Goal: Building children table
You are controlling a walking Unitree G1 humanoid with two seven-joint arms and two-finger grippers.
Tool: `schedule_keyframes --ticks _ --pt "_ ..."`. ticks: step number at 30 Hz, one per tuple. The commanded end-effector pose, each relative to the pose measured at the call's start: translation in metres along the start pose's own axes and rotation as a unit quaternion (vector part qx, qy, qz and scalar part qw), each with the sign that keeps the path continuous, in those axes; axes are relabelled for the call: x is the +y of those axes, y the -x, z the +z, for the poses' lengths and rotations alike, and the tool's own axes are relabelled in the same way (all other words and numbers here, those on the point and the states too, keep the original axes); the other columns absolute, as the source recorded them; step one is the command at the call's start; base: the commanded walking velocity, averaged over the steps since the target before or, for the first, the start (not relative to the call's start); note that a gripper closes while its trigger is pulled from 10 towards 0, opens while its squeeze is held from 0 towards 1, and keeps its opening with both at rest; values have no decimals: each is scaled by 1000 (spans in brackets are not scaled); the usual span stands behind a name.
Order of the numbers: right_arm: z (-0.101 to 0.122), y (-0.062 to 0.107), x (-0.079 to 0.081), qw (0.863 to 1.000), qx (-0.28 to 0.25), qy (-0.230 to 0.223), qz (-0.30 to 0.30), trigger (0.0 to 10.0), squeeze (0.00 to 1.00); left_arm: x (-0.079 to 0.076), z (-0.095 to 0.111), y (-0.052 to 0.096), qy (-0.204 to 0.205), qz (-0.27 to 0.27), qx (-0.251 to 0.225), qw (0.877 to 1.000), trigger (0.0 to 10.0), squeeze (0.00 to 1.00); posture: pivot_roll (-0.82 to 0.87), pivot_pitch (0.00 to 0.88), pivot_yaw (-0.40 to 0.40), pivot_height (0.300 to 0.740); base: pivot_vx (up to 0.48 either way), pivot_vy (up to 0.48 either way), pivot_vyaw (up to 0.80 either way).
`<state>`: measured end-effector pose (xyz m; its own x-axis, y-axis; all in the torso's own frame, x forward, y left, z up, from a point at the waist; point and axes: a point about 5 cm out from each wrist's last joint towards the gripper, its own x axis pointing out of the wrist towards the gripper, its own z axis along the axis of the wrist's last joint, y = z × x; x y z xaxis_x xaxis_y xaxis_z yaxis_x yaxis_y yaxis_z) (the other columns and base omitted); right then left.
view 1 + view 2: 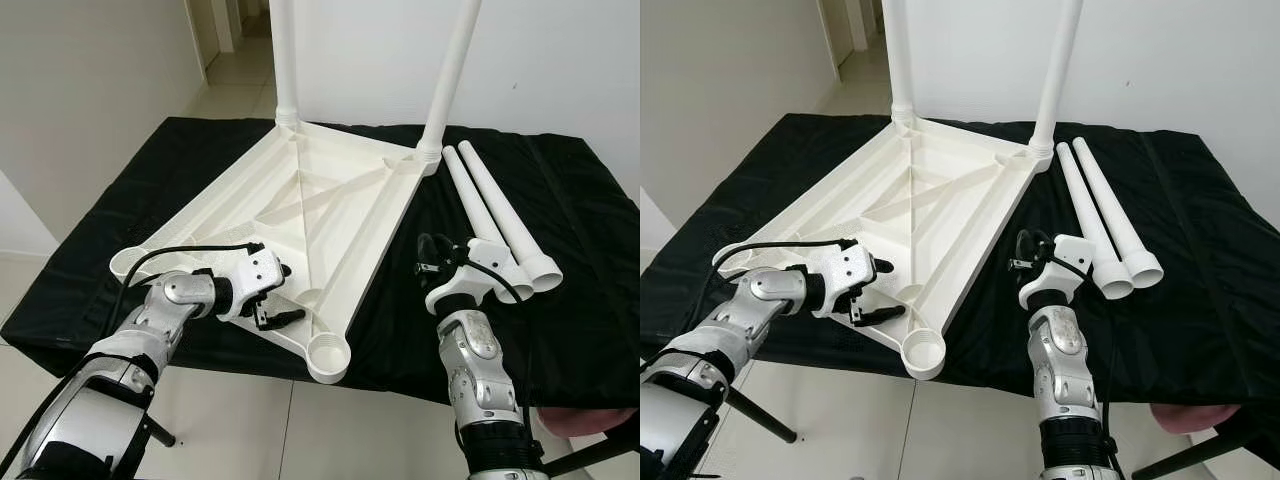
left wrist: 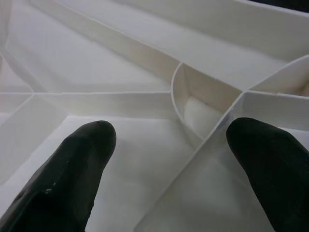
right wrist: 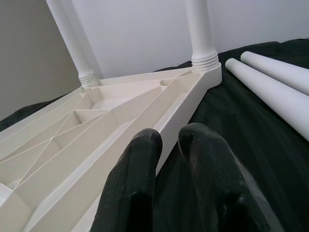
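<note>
Nearest the camera, the left gripper (image 1: 275, 300) sits over the near edge of the upturned white tabletop (image 1: 300, 215), its black fingers (image 2: 72, 174) spread apart with nothing between them. The left wrist view adds what the head views cannot: those fingers straddle a thin rib of the ribbed underside, one fingertip on each side of it, just short of a small curved pocket where several ribs meet. An empty round leg socket (image 1: 328, 355) marks the tabletop's nearest corner, hanging at the front edge of the surface draped in black cloth (image 1: 560, 300).

The right gripper (image 1: 1025, 255) hovers over the cloth just beside the tabletop's right rim. In the head views its fingers are hard to read; the right wrist view shows them (image 3: 140, 183) drawn together, almost touching, holding nothing, pointing along the rim toward the far corner.

To the right of that gripper, two loose white legs (image 1: 500, 215) lie side by side on the cloth, touching each other, wide ends toward the robot.

Farthest off, two legs (image 1: 455, 70) stand upright, screwed into the tabletop's far corners, with a pale wall behind
</note>
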<state>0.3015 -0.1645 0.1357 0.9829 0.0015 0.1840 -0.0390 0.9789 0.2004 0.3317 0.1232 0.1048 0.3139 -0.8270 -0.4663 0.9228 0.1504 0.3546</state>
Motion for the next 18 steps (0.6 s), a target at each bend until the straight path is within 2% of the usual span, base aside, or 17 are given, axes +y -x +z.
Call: schedule_keyframes --ticks 1,4,5,6,7,10,11,12,13,14,15,18 --pt "4 -1 2 1000 -8 -3 -2 10000 0 -27 -28 -3 26 -62 64 996 10000 0 -120 0 78 740 0 0 0" --pt "3 0 1 1000 -9 -3 -4 10000 0 -31 -30 -4 29 -82 68 994 10000 0 -121 0 80 740 0 0 0" --pt "3 0 1 1000 -8 -3 -5 10000 0 -33 -31 -4 33 -94 73 992 9176 0 -124 0 85 740 0 0 0" --pt "3 1 1 1000 -8 -3 -7 10000 0 -38 -35 -3 37 -120 81 989 7922 0 -126 0 87 740 0 0 0" --pt "3 3 1 1000 -8 -4 -9 10000 0 -46 -40 0 47 -152 94 983 5961 0 -129 0 89 740 0 0 0" --pt "2 3 0 1000 -7 -4 -10 10000 0 -49 -42 1 52 -164 99 980 6196 0 -129 0 89 740 0 0 0" --pt "2 4 0 1000 -7 -4 -10 10000 0 -50 -44 1 55 -170 101 979 4314 0 -129 0 89 740 0 0 0" --pt "2 4 0 1000 -7 -4 -11 10000 0 -52 -45 3 56 -179 102 977 1765 0 -131 0 92 740 0 0 0" --pt "2 5 0 1000 -7 -4 -12 10000 0 -53 -47 4 61 -183 105 976 1137 0 -130 0 90 740 0 0 0" --pt "2 5 0 1000 -7 -4 -12 10000 0 -53 -47 4 61 -183 105 976 1137 0 -130 0 90 740 0 0 0" --pt "2 5 -1 1000 -7 -4 -13 10000 0 -54 -49 7 67 -192 107 973 2157 0 -131 0 90 740 0 0 0" --pt "3 5 -1 1000 -7 -4 -14 10000 0 -55 -50 8 72 -197 108 972 1569 0 -130 0 90 740 0 0 0"
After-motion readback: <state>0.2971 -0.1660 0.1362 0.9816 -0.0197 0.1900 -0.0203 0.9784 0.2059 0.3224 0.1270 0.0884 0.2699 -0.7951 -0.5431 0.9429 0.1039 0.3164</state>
